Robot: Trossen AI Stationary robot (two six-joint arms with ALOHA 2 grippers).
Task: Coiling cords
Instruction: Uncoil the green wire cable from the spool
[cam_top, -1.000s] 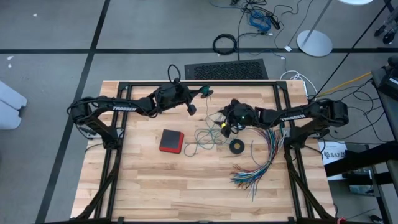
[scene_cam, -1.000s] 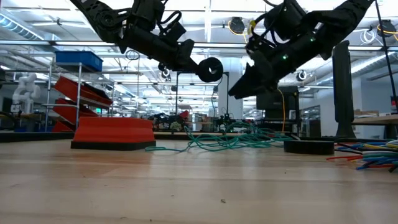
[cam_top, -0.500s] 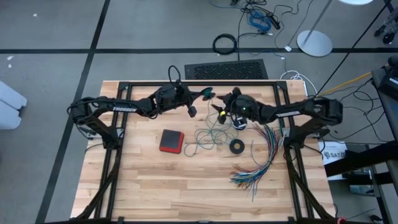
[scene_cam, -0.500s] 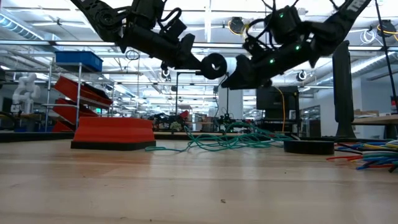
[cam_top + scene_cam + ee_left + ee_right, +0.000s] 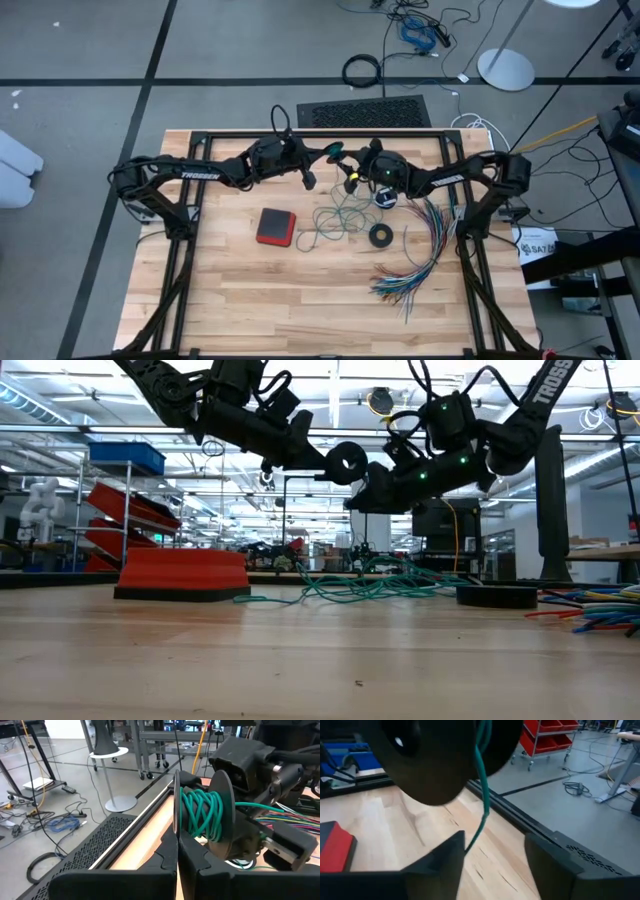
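Note:
My left gripper (image 5: 316,161) is over the table's far middle, shut on a black spool (image 5: 345,461) that has teal-green cord (image 5: 201,813) wound on its hub. A strand runs from the spool down to a loose teal-green pile (image 5: 335,215) on the table. My right gripper (image 5: 495,845) is open just right of the spool, and that strand (image 5: 482,810) passes between its fingers. I cannot tell whether it touches them. A small round black-and-white piece (image 5: 384,197) lies under the right arm. My left gripper pinches the rim of the spool's far flange between its two fingers. The fingers come nearly level from the table's left and lie in the plane of the flange. The spool is lifted clear of the table, its axis level and across the fingers.
A red box (image 5: 276,226) lies left of the cord pile. A black tape ring (image 5: 381,236) and a fan of multicoloured wires (image 5: 415,262) lie to its right. Bare wood stretches across the near half of the table (image 5: 260,310).
My right gripper has gone toward the table's far left, up to the spool. It has tipped from slanting down to almost level. The spool and the cord pile have stayed where they were.

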